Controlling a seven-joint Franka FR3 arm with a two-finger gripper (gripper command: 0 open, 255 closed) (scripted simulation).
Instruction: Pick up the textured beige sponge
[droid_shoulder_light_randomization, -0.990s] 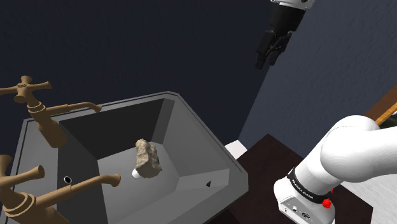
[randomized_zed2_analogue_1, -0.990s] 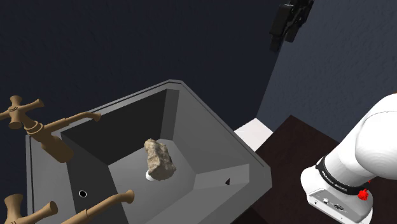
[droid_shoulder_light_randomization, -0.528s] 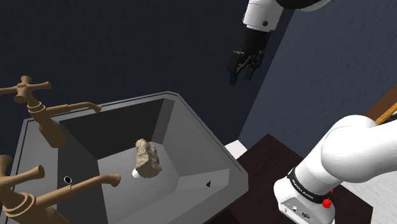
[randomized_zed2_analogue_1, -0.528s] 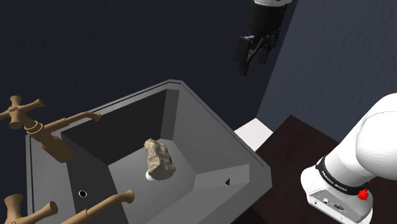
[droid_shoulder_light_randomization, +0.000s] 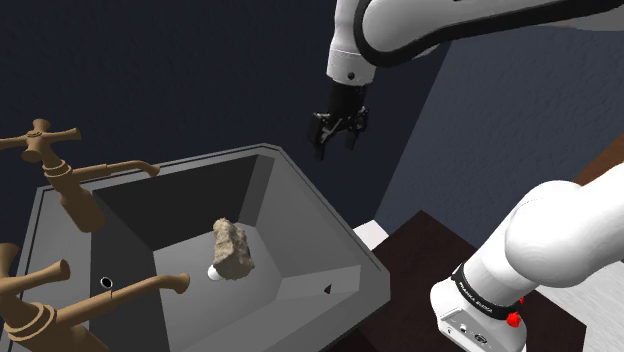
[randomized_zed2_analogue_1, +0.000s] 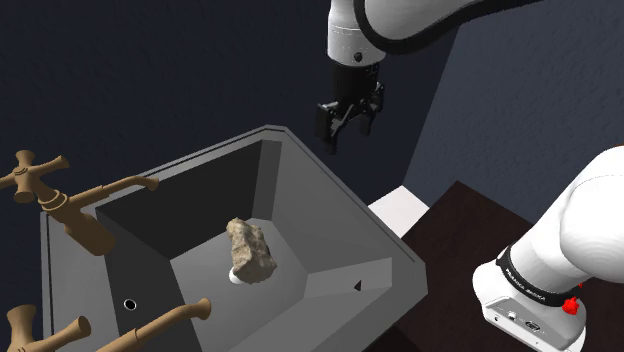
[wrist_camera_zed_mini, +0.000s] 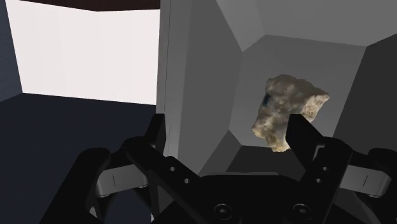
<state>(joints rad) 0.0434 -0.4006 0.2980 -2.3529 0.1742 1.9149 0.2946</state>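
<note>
A rough, lumpy beige sponge (droid_shoulder_light_randomization: 232, 249) (randomized_zed2_analogue_1: 249, 253) (wrist_camera_zed_mini: 286, 111) lies on the floor of a grey sink basin (droid_shoulder_light_randomization: 300, 210) (randomized_zed2_analogue_1: 330, 200) (wrist_camera_zed_mini: 203, 70), over the pale drain. My black gripper (droid_shoulder_light_randomization: 335, 144) (randomized_zed2_analogue_1: 347, 130) (wrist_camera_zed_mini: 226, 130) hangs open in the air above the basin's far right rim, well above and to the right of the sponge. In the wrist view its two fingers stand apart with nothing between them, and the sponge shows beyond one fingertip (wrist_camera_zed_mini: 299, 130).
Two bronze cross-handled taps (droid_shoulder_light_randomization: 70, 175) (droid_shoulder_light_randomization: 60, 300) (randomized_zed2_analogue_1: 70, 205) stand along the sink's left side, spouts reaching over the basin. A dark blue wall rises behind. A white ledge (randomized_zed2_analogue_1: 400, 212) and dark wooden surface (randomized_zed2_analogue_1: 450, 240) lie right of the sink.
The arm has swung to the left and down across both exterior views, bringing the gripper from the upper right corner to just above the sink's far rim. The sponge has not moved.
</note>
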